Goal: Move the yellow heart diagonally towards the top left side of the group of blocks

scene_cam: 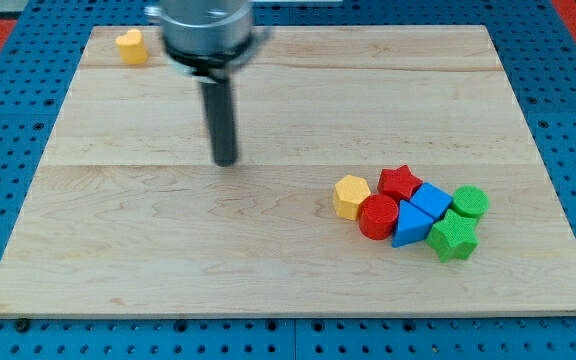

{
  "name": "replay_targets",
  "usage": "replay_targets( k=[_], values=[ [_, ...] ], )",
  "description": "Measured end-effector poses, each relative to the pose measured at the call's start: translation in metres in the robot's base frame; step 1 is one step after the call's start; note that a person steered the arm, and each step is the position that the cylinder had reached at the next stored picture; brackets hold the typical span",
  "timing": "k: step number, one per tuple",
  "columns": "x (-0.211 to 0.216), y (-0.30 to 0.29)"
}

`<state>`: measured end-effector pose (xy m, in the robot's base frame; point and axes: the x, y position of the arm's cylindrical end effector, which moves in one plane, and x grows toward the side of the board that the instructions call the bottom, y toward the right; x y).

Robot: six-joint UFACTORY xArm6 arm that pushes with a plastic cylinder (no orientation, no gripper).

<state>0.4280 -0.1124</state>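
**Yellow heart not yet moved, tip well short of it**

No claw on this rig, so nothing opens, closes or holds anything; we only have our tip (226,161), the low end of the dark rod, resting on the bare desk (118,250) and touching no block.

Where things sit from our tip:
- yellow heart (132,46): up and toward the view's left, well apart, near the desk's top left corner, alone.
- group of blocks: down and toward the view's right, well apart. It is made of the yellow hexagon (351,196), red cylinder (378,217), red star (400,182), blue cube (430,200), blue triangle block (408,228), green cylinder (470,202) and green star (453,238), all packed close or touching.

Progress, as we judge it: nothing done yet. The heart is far from the group and we are not in contact with it. Left to do: get our tip round to the far upper-left side of the heart, then push it diagonally down and toward the view's right until it sits just off the group's top left, near the yellow hexagon and red star. Risk: the heart slipping off a glancing push.

Containers: none in view, no tray, bowl or bin; all blocks lie straight on the desk.
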Motion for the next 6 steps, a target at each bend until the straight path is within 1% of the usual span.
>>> replay_targets(
  k=[1, 2, 3, 4, 5, 6],
  values=[
    [-0.026, -0.098],
    [-0.110, -0.142],
    [-0.196, -0.156],
    [-0.195, -0.103],
    [-0.141, -0.062],
    [-0.124, -0.009]
  ],
)
